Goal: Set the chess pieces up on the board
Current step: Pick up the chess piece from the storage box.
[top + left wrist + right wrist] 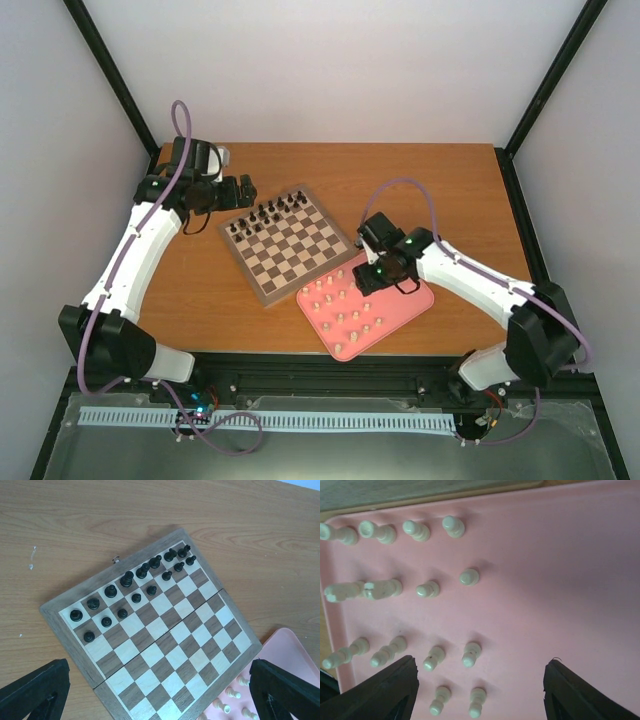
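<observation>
Both spread wide, empty: L fingers (pixel 35 691); R fingers (pixel 385 692); few chess pieces (pixel 428 589) cropped at left edge.

No text, brand or number can be read (the board (pixel 165 640) ahead of the left gripper (pixel 159 692) included); any finer print is perhaps too small to see.

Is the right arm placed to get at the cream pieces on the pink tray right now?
Probably yes. The right claw hangs open directly above the pink tray, and most of the cream pieces sit spaced apart below it, with nothing covering them.
</observation>
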`<state>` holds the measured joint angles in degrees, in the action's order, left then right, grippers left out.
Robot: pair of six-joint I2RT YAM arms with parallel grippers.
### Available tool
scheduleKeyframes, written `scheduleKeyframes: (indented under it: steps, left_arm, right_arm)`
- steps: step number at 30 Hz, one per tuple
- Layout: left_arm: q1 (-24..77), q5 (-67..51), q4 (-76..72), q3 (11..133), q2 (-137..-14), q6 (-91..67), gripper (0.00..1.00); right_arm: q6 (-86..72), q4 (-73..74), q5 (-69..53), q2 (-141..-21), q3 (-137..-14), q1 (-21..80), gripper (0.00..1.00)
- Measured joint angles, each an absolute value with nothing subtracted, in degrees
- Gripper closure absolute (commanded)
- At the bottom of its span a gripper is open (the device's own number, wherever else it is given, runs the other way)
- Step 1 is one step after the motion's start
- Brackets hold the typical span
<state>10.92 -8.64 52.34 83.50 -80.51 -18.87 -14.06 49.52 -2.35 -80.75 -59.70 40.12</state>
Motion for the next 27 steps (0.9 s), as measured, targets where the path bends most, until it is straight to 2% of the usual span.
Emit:
scheduleKeyframes:
  steps: [3,9,14,27]
  left_arm:
    - [10.92,-8.62,52.45,83.5,-80.64,-18.09,0.0]
    - [10.92,-8.56,52.8,83.55,-81.82,-16.97,0.0]
    - [10.92,-8.45,53.25,83.66,-82.02,-16.6,0.0]
    - [10.92,-8.08,53.87,83.72,-82.02,-16.19,0.0]
  right_arm:
    - [-14.48,49.12,-2.42,-84.25,-60.42,40.18,0.41]
    - [-14.98,47.62,-2.44,-93.8,-65.93,40.18,0.47]
    - [-14.59,46.44,-2.39,-98.91,-72.2,40.18,0.56]
    - [-13.52,44.99,-4.29,-105.27,-75.33,40.18,0.64]
